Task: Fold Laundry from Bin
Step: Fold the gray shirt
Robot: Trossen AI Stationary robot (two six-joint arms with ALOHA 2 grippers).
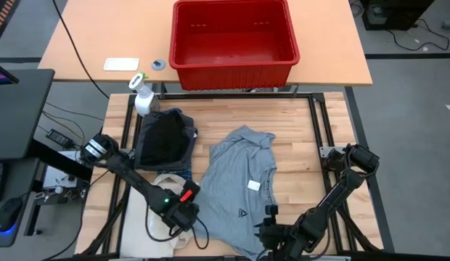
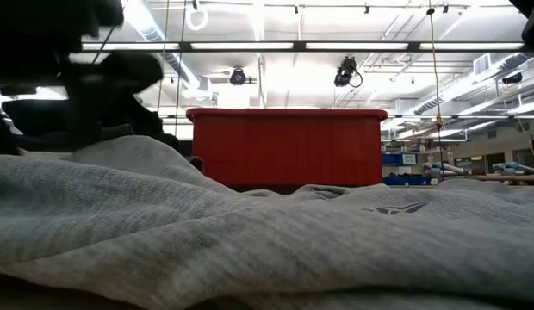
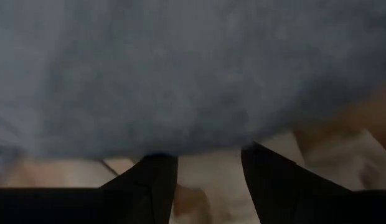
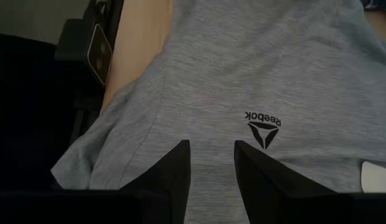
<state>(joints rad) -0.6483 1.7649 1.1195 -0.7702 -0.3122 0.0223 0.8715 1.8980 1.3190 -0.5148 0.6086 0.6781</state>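
A light grey T-shirt (image 1: 239,174) with a black logo (image 4: 263,127) lies spread on the wooden table, its hem toward the left. My right gripper (image 1: 271,226) hovers part open over the shirt's near side, its fingers (image 4: 174,162) just above the cloth (image 4: 243,74). My left gripper (image 1: 187,217) stands part open at the shirt's near left edge, above a cream tote bag (image 1: 138,225). In the left wrist view its fingers (image 3: 159,171) reach the border of the grey cloth (image 3: 180,74). The red bin (image 1: 232,76) stands on the far table. My left gripper points steeply down at the shirt's near left edge (image 3: 199,146). Its part-open fingertips stand right at that edge, and I cannot tell whether they touch the cloth.
A pile of dark laundry (image 1: 163,138), black over blue plaid, lies at the left. A spray bottle (image 1: 143,98) stands behind it. A white card (image 1: 121,64) lies on the far table left of the bin. Bare wood shows right of the shirt (image 1: 312,145).
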